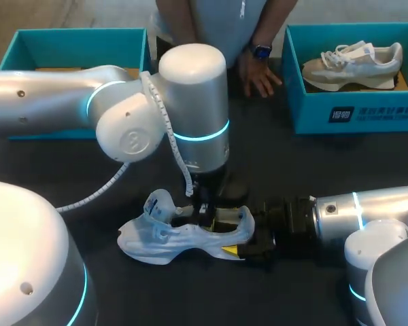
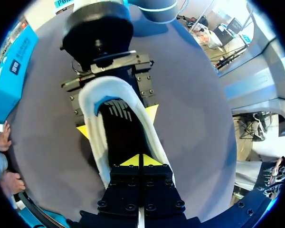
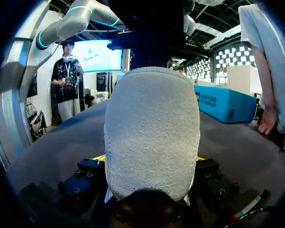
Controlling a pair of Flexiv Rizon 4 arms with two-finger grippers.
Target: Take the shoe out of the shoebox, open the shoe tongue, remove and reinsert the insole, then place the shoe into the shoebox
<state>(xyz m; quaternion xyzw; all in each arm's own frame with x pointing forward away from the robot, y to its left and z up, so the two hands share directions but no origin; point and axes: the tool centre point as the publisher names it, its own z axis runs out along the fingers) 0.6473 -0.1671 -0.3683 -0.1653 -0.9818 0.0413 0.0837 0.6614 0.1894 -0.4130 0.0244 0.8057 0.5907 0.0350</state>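
Dark tabletop [image 1: 313, 163] fills the head view. At the upper left of the frame stands 1 open teal shoebox [image 1: 27, 47]. At the upper right stands a 2nd teal shoebox [image 1: 306, 102] with a beige sneaker [image 1: 353, 61] lying inside it. White print marks that box's near wall. Between the 2 boxes, at the upper middle, a person's hand [image 1: 258, 76] with a wristwatch rests on the table's far edge.

The pale blue-white shoe [image 1: 170, 238] lies on the table at the lower middle of the frame, well apart from both boxes, toe to the left and heel to the right. Its tongue [image 1: 156, 204] is folded up toward the toe end.

The left arm comes in from the left edge, and the left gripper [image 1: 202, 214] points straight down into the shoe's opening. In the left wrist view its 2 yellow tips are pressed together just above the dark insole [image 2: 121, 137], which carries a small white striped mark. Whether they pinch anything cannot be told.

The right arm comes in from the lower right. The right gripper [image 1: 239, 241] is clamped on the shoe's heel, 1 yellow tip on each side of it. In the right wrist view the rough, pale heel [image 3: 152, 128] sits between the fingers.
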